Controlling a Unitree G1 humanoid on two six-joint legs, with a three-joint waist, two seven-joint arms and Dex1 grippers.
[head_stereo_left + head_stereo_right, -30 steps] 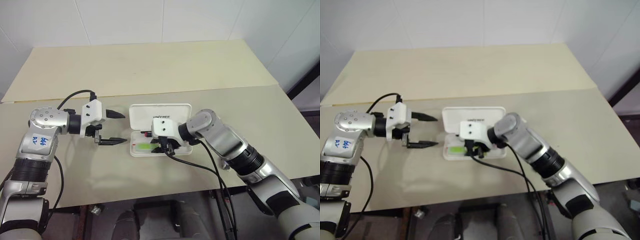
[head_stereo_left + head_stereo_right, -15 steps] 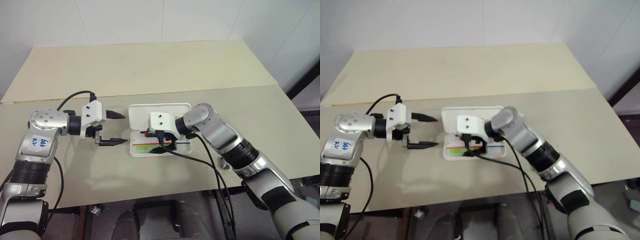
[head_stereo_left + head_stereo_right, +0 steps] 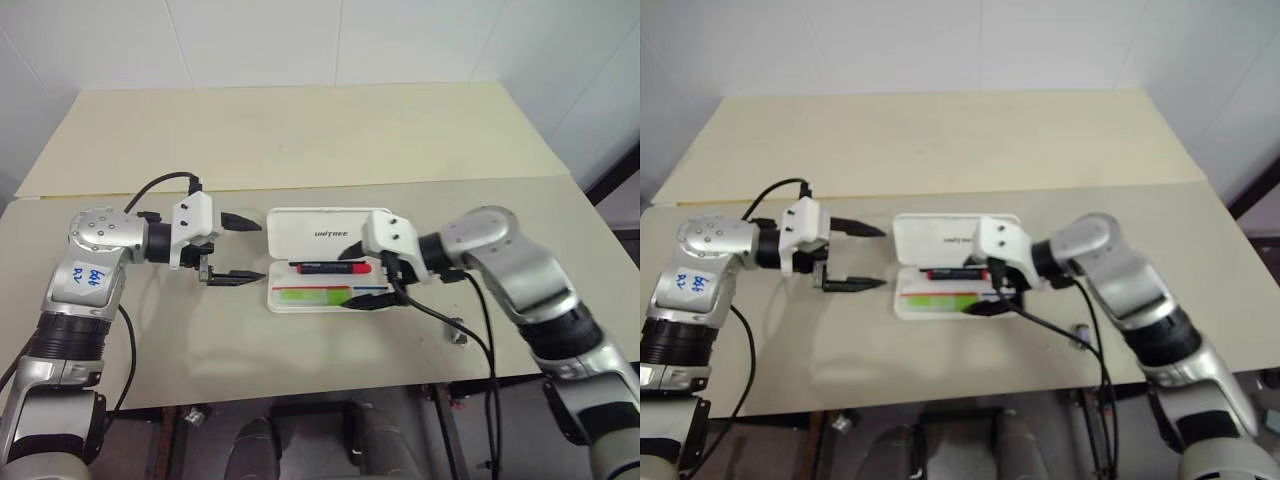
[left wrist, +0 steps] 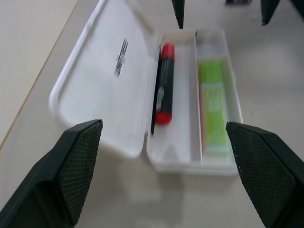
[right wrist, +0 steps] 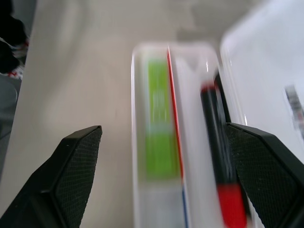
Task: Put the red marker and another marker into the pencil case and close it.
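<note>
Beige desk (image 3: 300,140), white hinged case (image 3: 327,258) lying open at its front centre, red marker (image 3: 328,268) and green marker (image 3: 315,295) inside, left gripper (image 3: 240,248) and right gripper (image 3: 362,277) flanking case, fingers wide, empty.

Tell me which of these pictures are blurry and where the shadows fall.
Right wrist view: the green marker and red marker are smeared. Left wrist view: the case is only slightly soft. Left eye view: sharp, with soft shadows on the table under both grippers.
</note>
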